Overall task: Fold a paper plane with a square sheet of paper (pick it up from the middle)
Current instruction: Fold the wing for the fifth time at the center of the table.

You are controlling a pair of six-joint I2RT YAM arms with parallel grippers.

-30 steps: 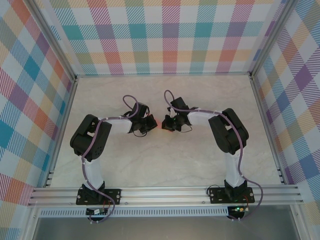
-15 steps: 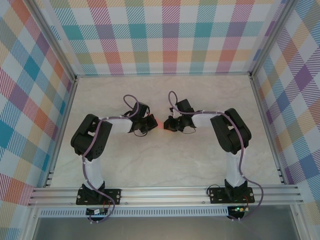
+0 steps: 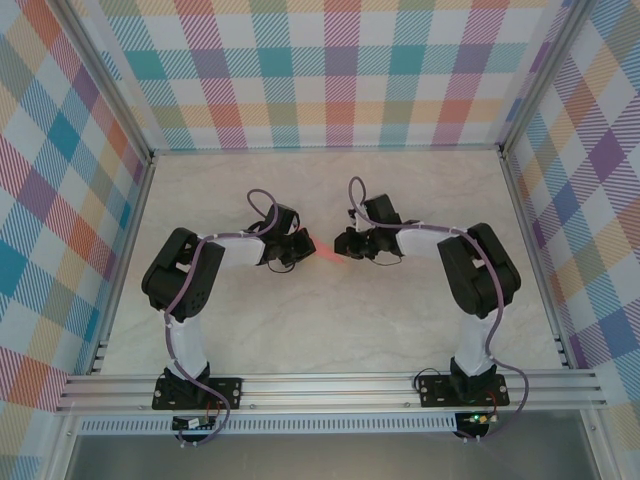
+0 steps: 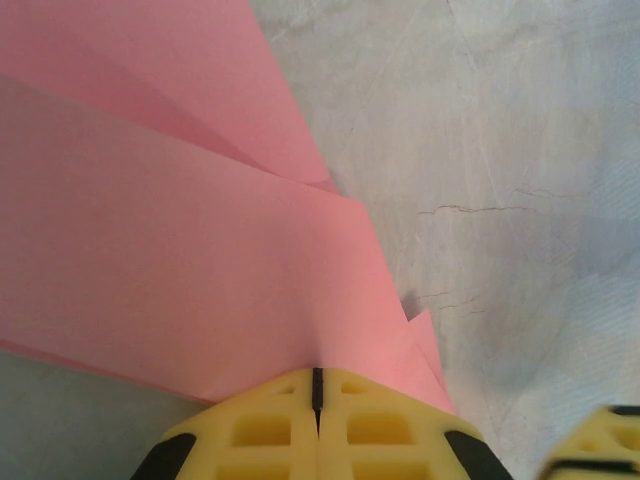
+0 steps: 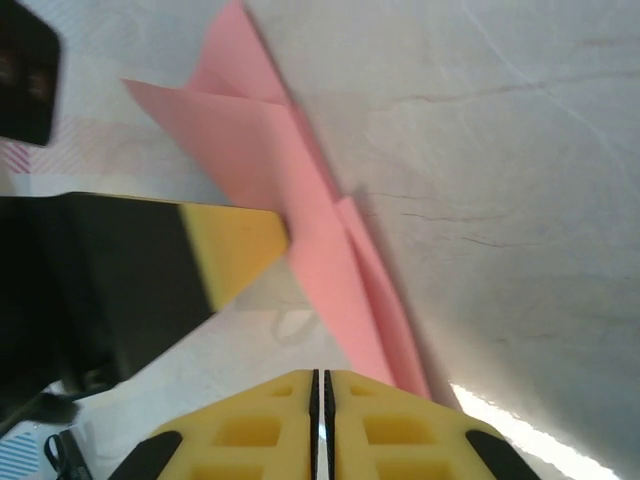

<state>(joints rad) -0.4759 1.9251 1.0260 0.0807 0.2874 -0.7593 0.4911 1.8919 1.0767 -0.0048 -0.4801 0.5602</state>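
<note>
Marbled bench (image 3: 400,320), plaid walls all round. Your left pincer (image 4: 317,400) is clamped shut on the folded pink paper (image 4: 180,280), which fans out from it. The right pincer (image 5: 320,395), just beside the left pincer, shows a hairline gap, grip unclear. Press creases flat, edges aligned. No readable writing.

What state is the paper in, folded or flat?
Folded: the paper shows overlapping layers and creases, pinched in the left gripper.
</note>
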